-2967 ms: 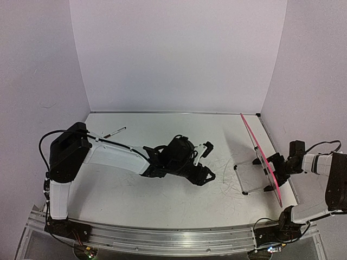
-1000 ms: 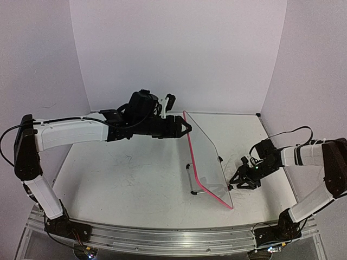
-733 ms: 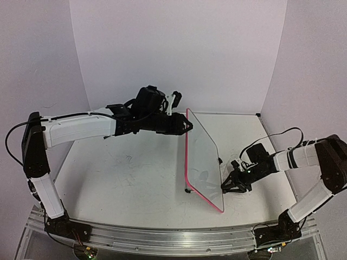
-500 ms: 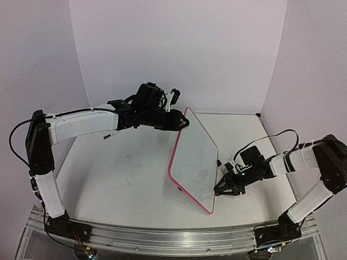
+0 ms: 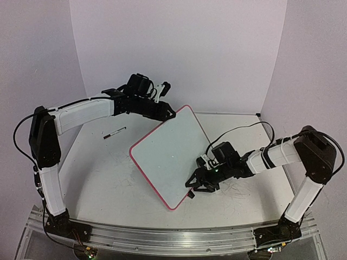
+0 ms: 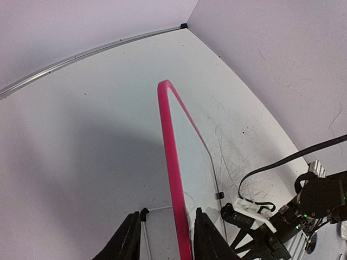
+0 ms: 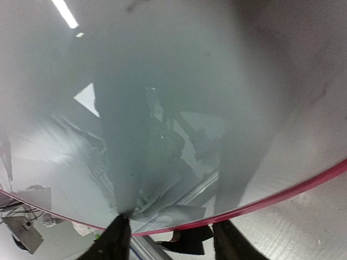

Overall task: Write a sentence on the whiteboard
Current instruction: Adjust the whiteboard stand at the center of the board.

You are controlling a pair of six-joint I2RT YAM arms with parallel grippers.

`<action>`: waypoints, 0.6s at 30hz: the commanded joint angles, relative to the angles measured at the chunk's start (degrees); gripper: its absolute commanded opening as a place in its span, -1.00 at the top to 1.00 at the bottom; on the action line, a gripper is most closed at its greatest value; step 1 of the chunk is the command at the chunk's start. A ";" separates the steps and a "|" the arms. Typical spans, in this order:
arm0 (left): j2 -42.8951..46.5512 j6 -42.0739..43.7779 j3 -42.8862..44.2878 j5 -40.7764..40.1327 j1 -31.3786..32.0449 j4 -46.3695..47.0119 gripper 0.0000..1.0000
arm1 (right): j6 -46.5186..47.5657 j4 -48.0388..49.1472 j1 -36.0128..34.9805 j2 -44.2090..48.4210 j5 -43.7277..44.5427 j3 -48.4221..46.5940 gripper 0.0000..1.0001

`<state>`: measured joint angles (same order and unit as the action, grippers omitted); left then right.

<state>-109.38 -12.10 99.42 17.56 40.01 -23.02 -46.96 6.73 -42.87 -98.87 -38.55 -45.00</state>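
Swung round since a second ago, the whiteboard (image 5: 168,157) no longer stands edge-on to the top camera. You now see its glossy white face, and it sits nearer the middle of the surface (image 5: 97,179). It is tilted, with one rounded corner high at the back and the opposite corner low toward the near edge. Your left gripper (image 5: 171,114) has drawn back with that high corner, and your right gripper (image 5: 196,184) has slid in from the right toward the centre.

Your left gripper is closed partway on the top corner. In its wrist view the pink-red frame runs straight out between the two fingers (image 6: 129,241), close against the right one, with the wire stand by the other.

Your right gripper is at the board's lower right edge, in front of the panel. Its wrist view is filled by the board's glossy front. The fingers (image 7: 115,241) stand apart under the pink rim with a black clip foot (image 7: 190,238) between them, but you cannot tell whether they pinch it.

A marker (image 5: 114,132) lies on the surface at the back left, well apart from the board.
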 commanded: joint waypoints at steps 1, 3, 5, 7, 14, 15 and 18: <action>-0.07 3.24 0.51 -0.14 -0.98 -5.07 0.17 | 11.56 -11.58 -0.29 4.43 12.74 -5.17 -0.37; 0.22 3.20 0.56 -0.05 -1.02 -5.19 0.05 | 18.01 -19.60 -0.27 7.14 22.82 -6.88 -0.51; 0.33 2.74 0.83 0.12 -1.03 -5.19 -0.05 | 23.37 -24.69 -0.26 9.31 30.75 -7.76 -0.63; 0.29 2.28 1.19 0.23 -1.07 -5.21 -0.14 | 28.23 -28.00 -0.26 11.25 36.73 -8.76 -0.66; 2.79 0.10 2.31 -1.98 -1.08 -5.59 -0.43 | 46.27 -32.94 -0.29 10.35 53.34 -11.09 -0.67; 3.26 -0.08 2.62 -2.32 -1.08 -5.77 -0.50 | 49.17 -32.85 -0.28 8.97 53.69 -11.25 -0.65; 5.24 -0.05 3.26 -3.34 -1.08 -6.67 -0.58 | 55.65 -30.12 -0.21 6.87 50.08 -11.20 -0.55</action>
<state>-109.21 -12.02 99.42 17.40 39.42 -27.49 -5.23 -22.79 -43.07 -89.03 8.19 -54.78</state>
